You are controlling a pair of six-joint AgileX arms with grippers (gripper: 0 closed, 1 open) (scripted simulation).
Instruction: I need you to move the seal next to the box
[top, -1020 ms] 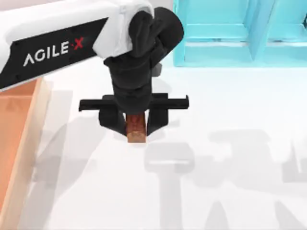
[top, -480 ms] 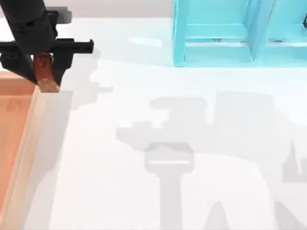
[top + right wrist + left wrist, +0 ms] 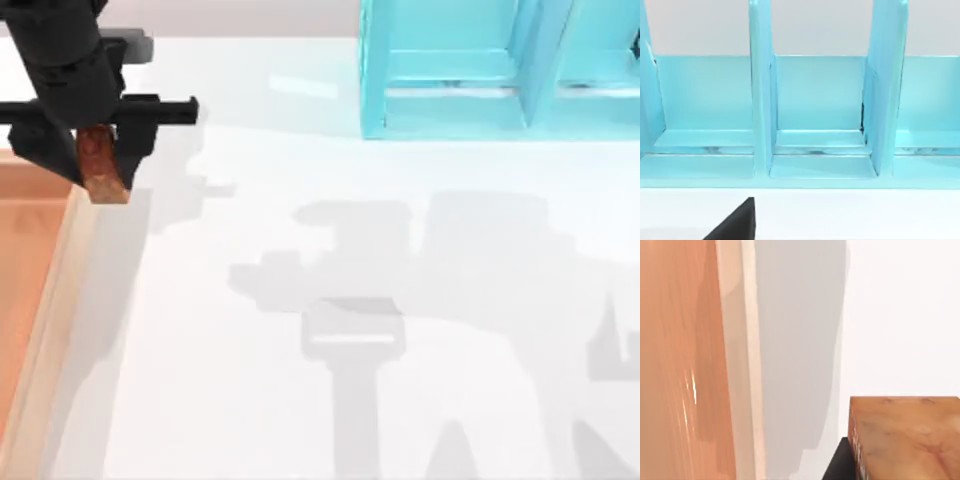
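At the top view's upper left corner, above the white table [image 3: 400, 300]: left gripper [image 3: 96, 165], black, two-fingered, pointed down and clamped on the seal [image 3: 101, 167], a small elongated reddish-brown block with lighter golden speckles. Seal held upright between the two black fingers [image 3: 133, 148], one on each flank, its lower end sticking out below the fingertips and tilted a little toward the table's right. Seen from above, seal's lower end right at the far right corner of the box [image 3: 60, 300], a large shallow wooden tray with pale tan rims and an orange-brown inner floor along the table's left edge; overlapping the rim or just beside it, cannot tell which. Raised off the table or touching it, also not clear from above. In the left wrist view, seal [image 3: 905, 437] large and close, its mottled orange-brown face next to a sliver of black finger [image 3: 840, 462], with white table beyond it, then a grey shadow band, then the box's pale rim [image 3: 747, 365] and glossy orange floor on the far side of that band. At the top view's upper right, a cyan-blue shelf-like structure [image 3: 480, 70] with upright dividers, well apart from seal and box. In the right wrist view, the same cyan shelf [image 3: 815, 110] facing the camera, three open compartments side by side, and a dark wedge of the right arm's own gripper [image 3: 737, 222] at the frame's edge, fingers' spread impossible to judge.
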